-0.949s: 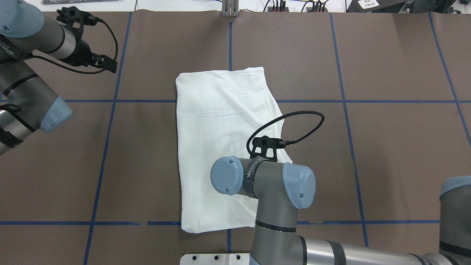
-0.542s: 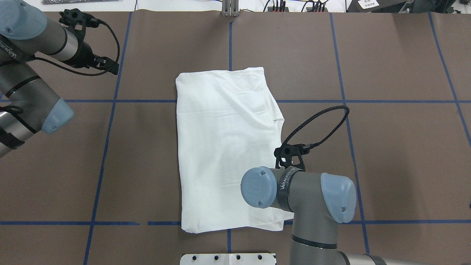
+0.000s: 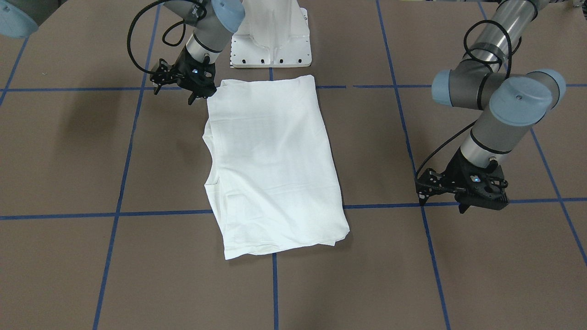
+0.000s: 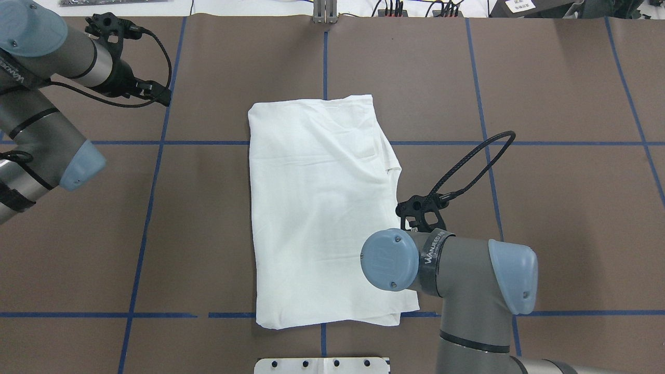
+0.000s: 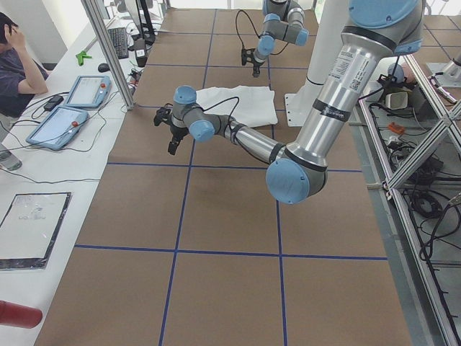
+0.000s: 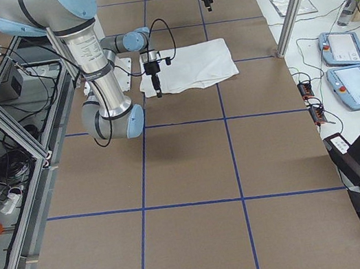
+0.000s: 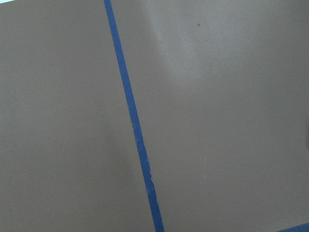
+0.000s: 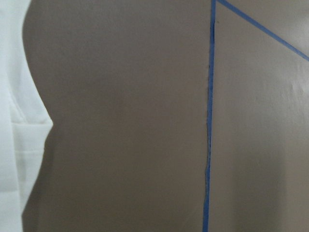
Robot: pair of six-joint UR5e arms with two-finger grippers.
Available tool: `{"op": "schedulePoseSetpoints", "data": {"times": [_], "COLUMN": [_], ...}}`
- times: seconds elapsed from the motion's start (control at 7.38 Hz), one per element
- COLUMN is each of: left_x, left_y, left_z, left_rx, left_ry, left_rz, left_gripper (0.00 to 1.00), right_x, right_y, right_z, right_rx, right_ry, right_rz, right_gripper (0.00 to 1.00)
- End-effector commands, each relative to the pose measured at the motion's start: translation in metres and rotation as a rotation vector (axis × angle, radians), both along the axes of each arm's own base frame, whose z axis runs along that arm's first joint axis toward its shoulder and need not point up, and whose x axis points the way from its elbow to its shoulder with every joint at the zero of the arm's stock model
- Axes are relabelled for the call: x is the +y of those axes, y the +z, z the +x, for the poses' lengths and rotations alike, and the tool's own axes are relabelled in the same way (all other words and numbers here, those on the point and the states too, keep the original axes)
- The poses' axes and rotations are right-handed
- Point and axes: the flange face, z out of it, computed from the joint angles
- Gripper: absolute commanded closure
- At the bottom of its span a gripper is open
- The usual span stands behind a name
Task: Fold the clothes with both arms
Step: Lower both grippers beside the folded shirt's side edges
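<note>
Right gripper [image 3: 173,96], jaws spread, empty, beside corner of folded white T-shirt [image 3: 270,160], left gripper [image 3: 441,205] likewise spread, empty, well apart from it

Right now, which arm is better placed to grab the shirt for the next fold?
Right, probably. The right gripper hangs at the edge of the T-shirt; the left gripper is well away from it.

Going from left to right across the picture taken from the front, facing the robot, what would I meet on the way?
right gripper → white T-shirt, lying folded on the table → left gripper, hovering away from the shirt
</note>
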Motion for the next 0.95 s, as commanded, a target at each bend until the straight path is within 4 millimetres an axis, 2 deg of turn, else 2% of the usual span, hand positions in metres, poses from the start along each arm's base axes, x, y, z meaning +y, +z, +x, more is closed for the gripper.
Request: {"op": "schedulePoseSetpoints", "data": {"times": [0.0,0.27,0.41,0.68,0.81], "left_x": [0.042,0.118,0.161,0.239,0.274], "left_y": [-0.02,-0.038,-0.039,-0.07,-0.071], "left_z": [0.016,0.025,0.04,0.096,0.127], "left_rx": [0.077,0.156,0.176,0.249,0.247], "left_ry": [-0.007,-0.003,0.028,0.05,0.017], "left_rz": [-0.062,-0.132,-0.178,-0.332,-0.379], "left_gripper": [0.0,0.0,0.0,0.0,0.0], "right_x": [-0.022,-0.025,-0.023,-0.023,-0.025], "right_y": [-0.028,-0.019,-0.015,-0.015,-0.015], "right_z": [0.024,0.045,0.049,0.052,0.053], "right_rx": [-0.199,-0.39,-0.451,-0.493,-0.494], "right_ry": [0.015,0.012,0.017,0.038,0.051], "right_rz": [0.025,0.027,0.036,0.041,0.039], "right_gripper": [0.0,0.0,0.0,0.0,0.0]}}
